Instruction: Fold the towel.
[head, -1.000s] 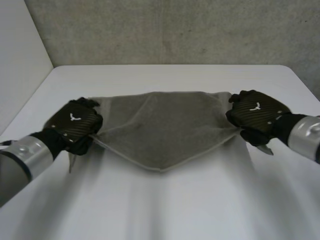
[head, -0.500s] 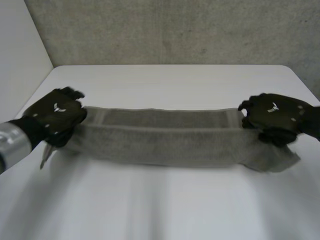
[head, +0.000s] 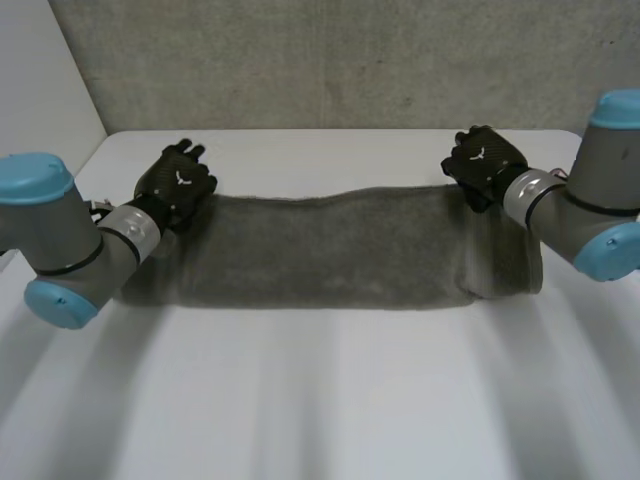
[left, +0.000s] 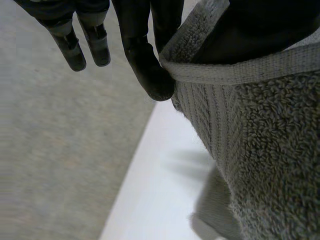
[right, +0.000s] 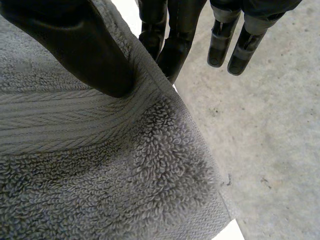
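White table (head: 320, 400): towel (head: 320, 250) folded into a long strip; fingers of left hand (head: 178, 185), right hand (head: 482, 165) pinch far corners.

Plain grey towel (head: 320, 250), white table (head: 320, 400)

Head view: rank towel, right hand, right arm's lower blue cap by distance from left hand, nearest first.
1. towel: pinched at its far left corner by the left hand.
2. right hand: across, at the towel's far right corner.
3. right arm's lower blue cap: beyond it, far right.
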